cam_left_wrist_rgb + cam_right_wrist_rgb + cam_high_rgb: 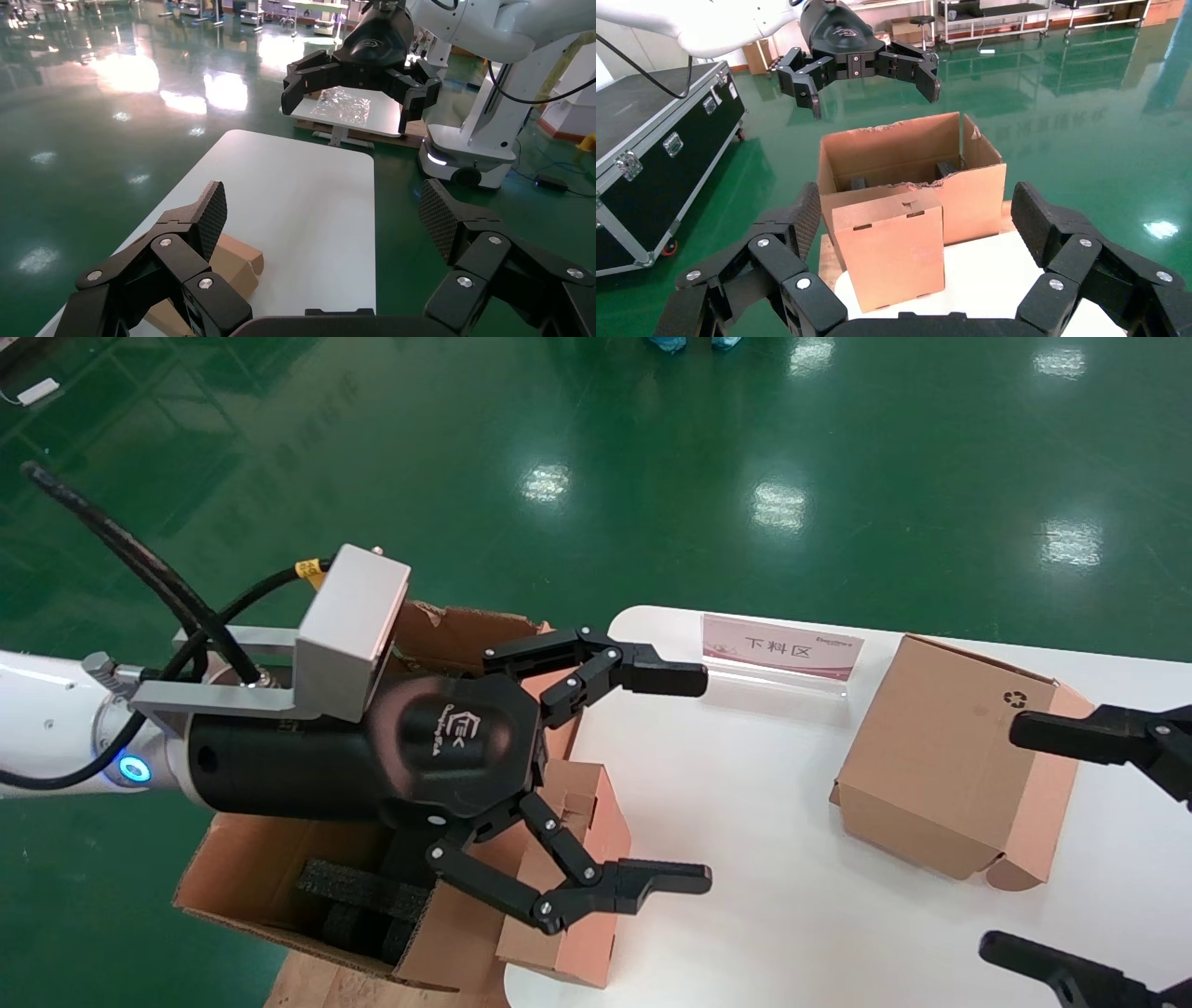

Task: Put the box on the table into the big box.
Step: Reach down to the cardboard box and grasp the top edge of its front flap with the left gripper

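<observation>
The small flat box (pixel 568 952) stands upright at the left edge of the white table (pixel 745 859), against the big box (pixel 233 859). The right wrist view shows its slit tabs (pixel 891 253) and the big box (pixel 968 189) behind it with torn edges. Black foam (pixel 363 887) lies inside the big box. My left gripper (pixel 705 778) is open and empty, held above the small box and the big box's near wall, pointing over the table. My right gripper (pixel 1001 837) is open and empty at the table's right, beside the recycling-symbol box.
A cube-like cardboard box with a recycling symbol (pixel 941 766) sits on the right of the table; it also shows in the left wrist view (pixel 235 270). A pink sign (pixel 780 646) stands at the table's back edge. A black flight case (pixel 645 154) stands beyond the big box.
</observation>
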